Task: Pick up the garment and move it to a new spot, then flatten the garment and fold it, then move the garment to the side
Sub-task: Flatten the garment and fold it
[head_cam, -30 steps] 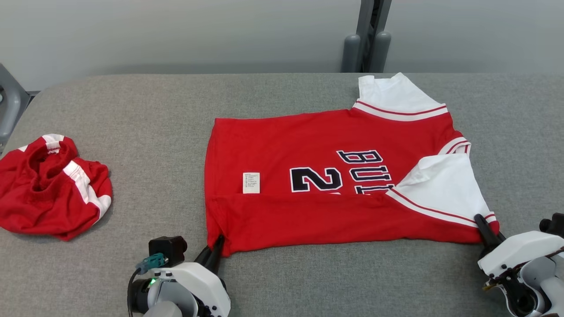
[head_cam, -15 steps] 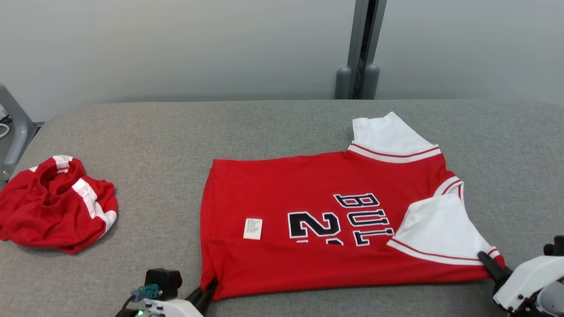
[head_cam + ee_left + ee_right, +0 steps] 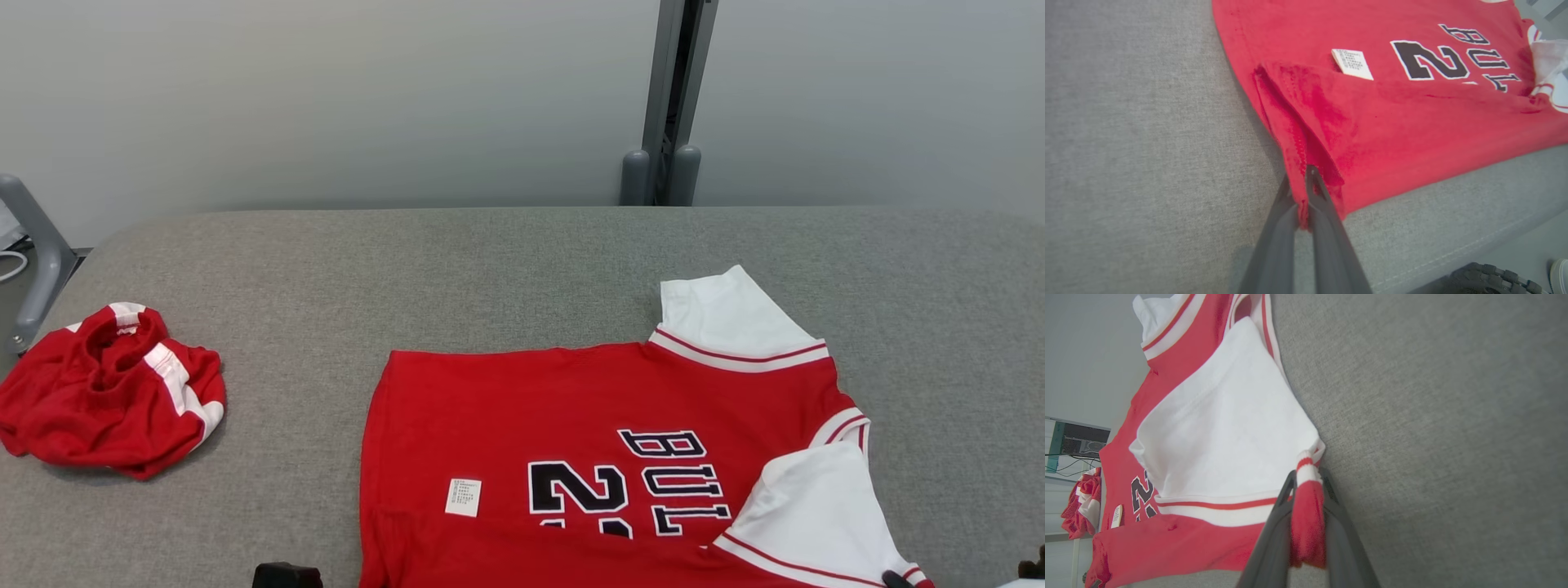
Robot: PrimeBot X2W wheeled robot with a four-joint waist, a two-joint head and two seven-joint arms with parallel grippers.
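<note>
Two garments lie on the grey table [image 3: 490, 261]. The crumpled red shorts [image 3: 110, 392] sit far left, well apart from the red jersey [image 3: 588, 408], which lies flat centre-right with its near edge folded over. I record the left gripper [image 3: 1300, 179] clamped on its hem corner and the right gripper [image 3: 1307, 477] pinching the striped sleeve edge.

Jersey [image 3: 506, 408]: "BUL", "2", maybe second digit; tag [image 3: 463, 497] unreadable.

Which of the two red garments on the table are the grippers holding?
The lettered jersey, spread flat: left gripper pinches its hem corner, right gripper its sleeve cuff. The crumpled red garment lies untouched at the left.
</note>
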